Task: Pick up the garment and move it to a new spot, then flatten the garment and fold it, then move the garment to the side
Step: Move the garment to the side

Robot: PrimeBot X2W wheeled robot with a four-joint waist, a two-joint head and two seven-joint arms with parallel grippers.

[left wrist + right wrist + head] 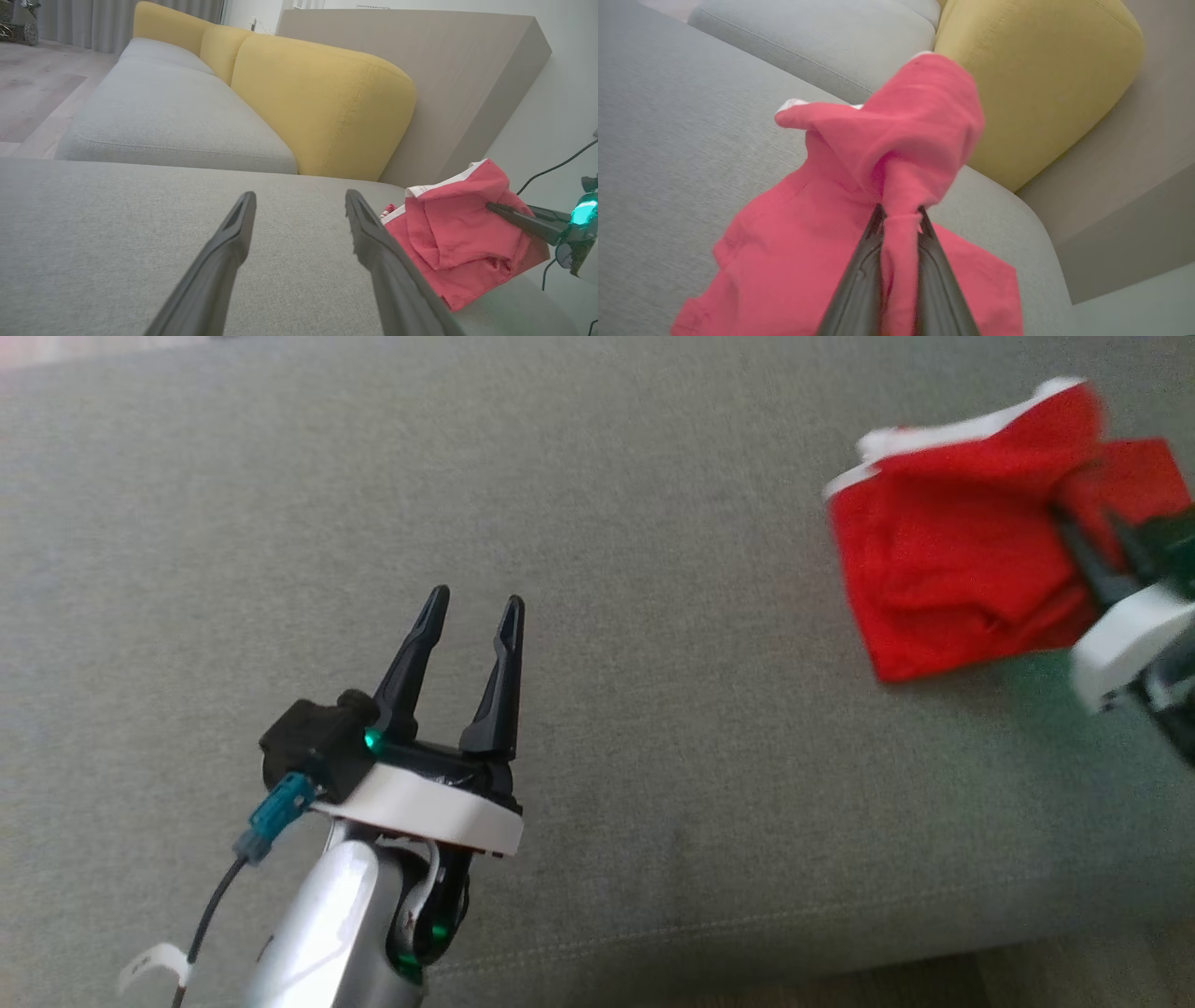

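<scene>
The red garment [952, 569], white-trimmed and bunched, is seen at the far right of the grey sofa seat [653, 756], near the yellow backrest [327, 107]. A fold of it is pinched between the nearly closed fingers of the right tool [900, 212], and the rest is draped on the cushion. The left tool [476, 599] is spread wide and empty, well apart to the garment's left, over bare seat. The right arm is judged the nearer, so the coming move would be carried by it, with the cloth trailing leftward from the grip.
</scene>
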